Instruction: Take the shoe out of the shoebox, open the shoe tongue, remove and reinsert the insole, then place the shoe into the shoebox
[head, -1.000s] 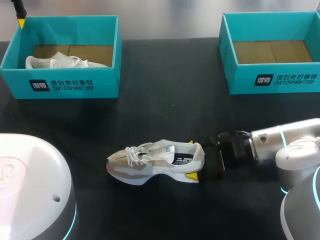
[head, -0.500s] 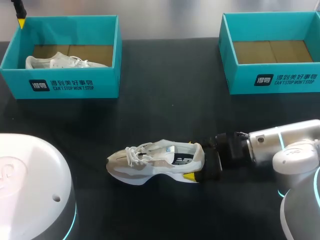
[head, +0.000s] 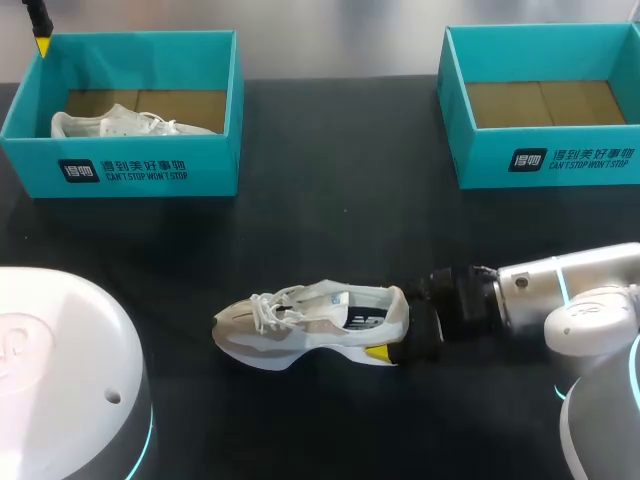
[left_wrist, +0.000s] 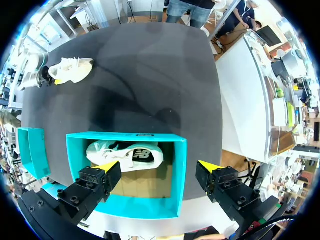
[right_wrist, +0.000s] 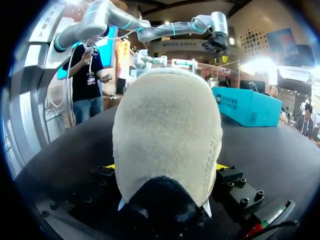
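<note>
shoe (head: 310, 325) upright on bench (head: 330, 230), outside both boxes | right gripper (head: 386, 322) around its heel, we cannot tell if clamped | left gripper (left_wrist: 159, 166) wide, empty, over left shoebox (left_wrist: 125, 210) | risk: we judge the soft heel may buckle and the shoe twist free

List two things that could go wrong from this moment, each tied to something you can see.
1. The right gripper meets the shoe on the table only at its heel. Lifted from there, the long toe end might sag or twist loose.
2. The left shoebox already holds another shoe, with the left gripper open above it, while the right shoebox is empty. Returning the shoe to the left one could land it on that second shoe.
</note>
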